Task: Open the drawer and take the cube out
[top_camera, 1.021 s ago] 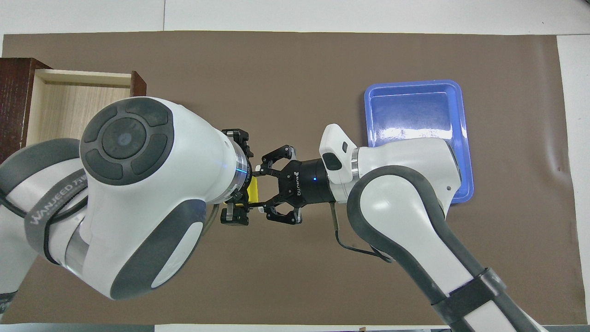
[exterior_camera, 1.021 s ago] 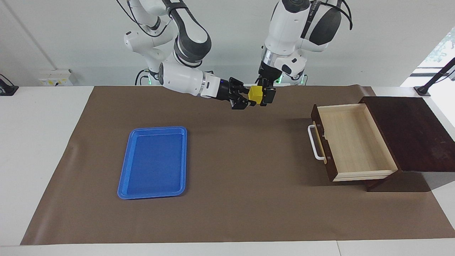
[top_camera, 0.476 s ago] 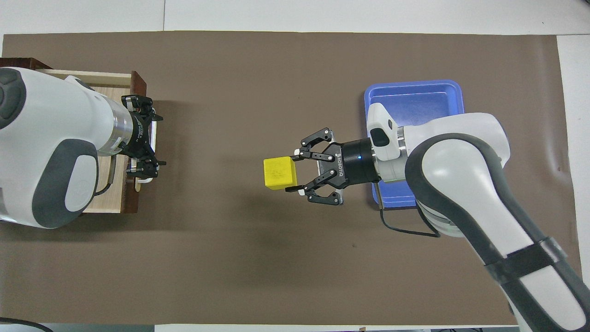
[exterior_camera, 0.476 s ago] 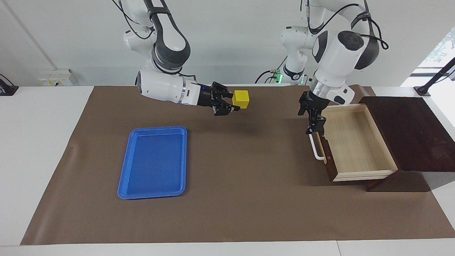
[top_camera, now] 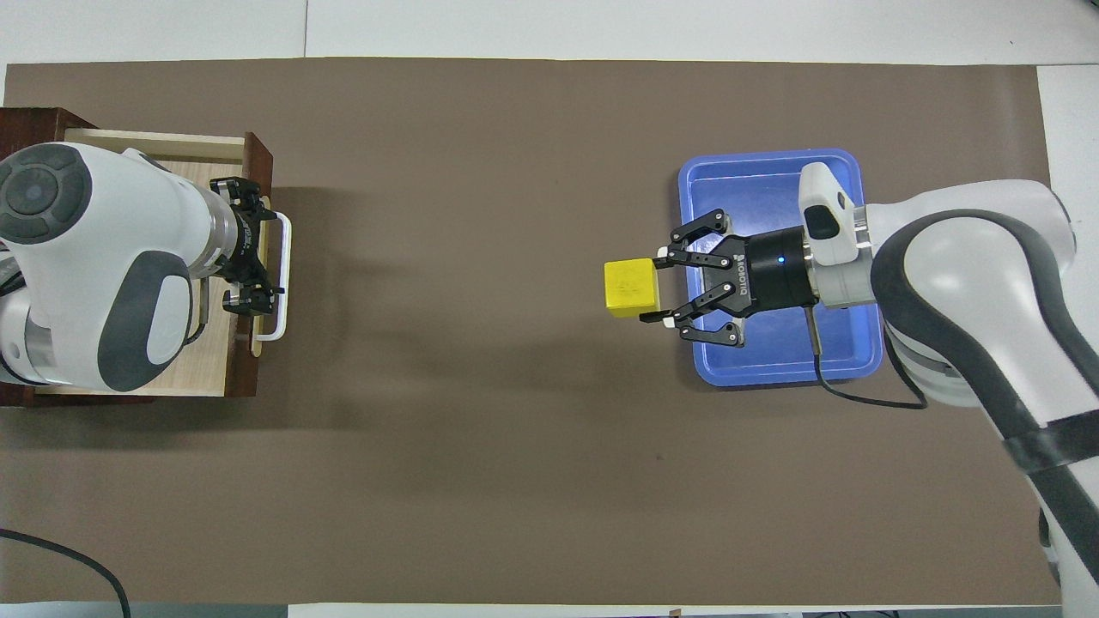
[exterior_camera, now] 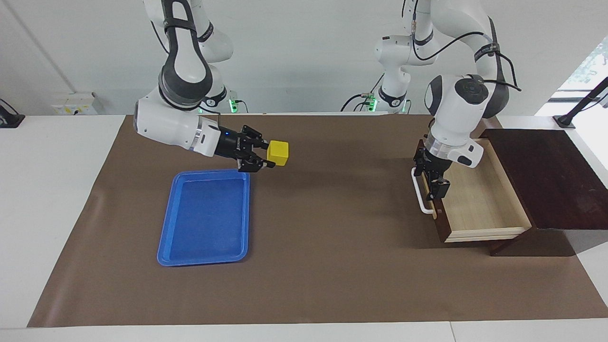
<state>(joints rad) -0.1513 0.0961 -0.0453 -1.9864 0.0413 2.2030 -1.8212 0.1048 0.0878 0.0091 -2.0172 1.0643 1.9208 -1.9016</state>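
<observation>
The drawer (exterior_camera: 475, 202) of the dark wooden box stands pulled out, and its pale inside (top_camera: 146, 167) shows nothing in it. My left gripper (exterior_camera: 432, 183) is open and sits low at the drawer's front, right by the white bar handle (exterior_camera: 420, 194); the overhead view shows the left gripper (top_camera: 258, 251) over that front edge. My right gripper (exterior_camera: 267, 155) is shut on the yellow cube (exterior_camera: 278, 153). It holds the cube (top_camera: 632, 288) out sideways in the air over the mat, just beside the blue tray (top_camera: 773, 197).
The blue tray (exterior_camera: 204, 218) lies flat on the brown mat toward the right arm's end. The dark wooden box (exterior_camera: 546, 175) stands at the left arm's end. Bare brown mat (exterior_camera: 332, 228) stretches between tray and drawer.
The right gripper has carried the cube from mid-table toward the tray. The left gripper let the cube go, swung to the drawer front and came down by the handle.
</observation>
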